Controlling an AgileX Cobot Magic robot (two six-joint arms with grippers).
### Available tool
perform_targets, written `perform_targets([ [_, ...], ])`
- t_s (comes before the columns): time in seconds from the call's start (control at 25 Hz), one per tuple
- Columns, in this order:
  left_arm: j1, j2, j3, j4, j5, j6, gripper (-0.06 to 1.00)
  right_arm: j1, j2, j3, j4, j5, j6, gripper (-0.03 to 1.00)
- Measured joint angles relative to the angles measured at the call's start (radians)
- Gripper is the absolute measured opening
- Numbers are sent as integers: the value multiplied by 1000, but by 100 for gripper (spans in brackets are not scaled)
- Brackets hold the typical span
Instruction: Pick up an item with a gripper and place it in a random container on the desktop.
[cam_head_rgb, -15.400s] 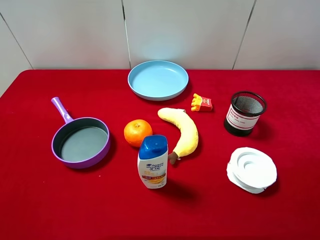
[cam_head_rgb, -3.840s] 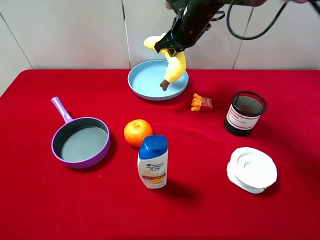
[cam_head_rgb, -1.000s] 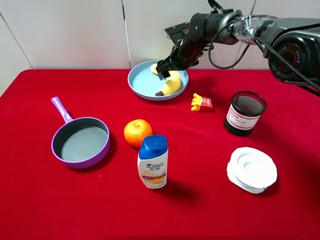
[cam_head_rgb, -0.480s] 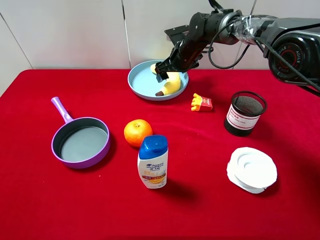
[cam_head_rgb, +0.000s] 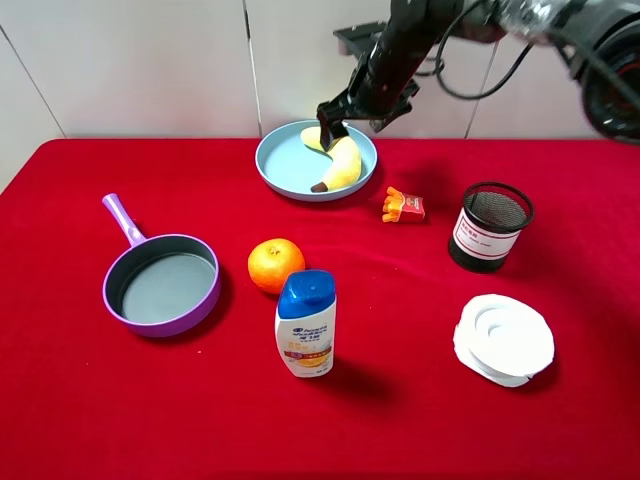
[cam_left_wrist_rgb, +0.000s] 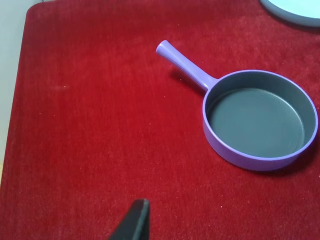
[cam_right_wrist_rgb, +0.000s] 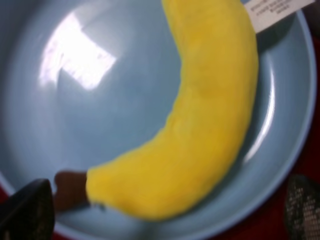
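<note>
Banana (cam_head_rgb: 338, 160): lying in blue plate (cam_head_rgb: 284, 159), long axis running from stem at near rim back to right pincer (cam_head_rgb: 330, 113) directly above far end; pincer spread, holding nothing. Left pincer: holding nothing; whether open or closed cannot be told.

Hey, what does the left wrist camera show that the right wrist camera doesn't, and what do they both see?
Only the left wrist view shows the purple frying pan, empty, with its handle. Only the right wrist view shows the banana lying in the plate, with a white tag near one end and its brown stem tip near the rim. Both show part of the blue plate, just an edge in the left wrist view, and some red cloth.
</note>
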Motion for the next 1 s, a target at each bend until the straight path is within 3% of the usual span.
perform_targets([
  [0.4, 0, 0, 0, 0, 0, 0, 99, 25, -141, 6, -41, 249, -58, 69],
  [0.56, 0, 0, 0, 0, 0, 0, 99, 36, -255, 113, -21, 255, -101, 69],
  [0.76, 0, 0, 0, 0, 0, 0, 99, 38, -466, 384, -21, 249, -109, 69],
  [1.0, 0, 0, 0, 0, 0, 0, 99, 38, -772, 759, -21, 111, -117, 69],
])
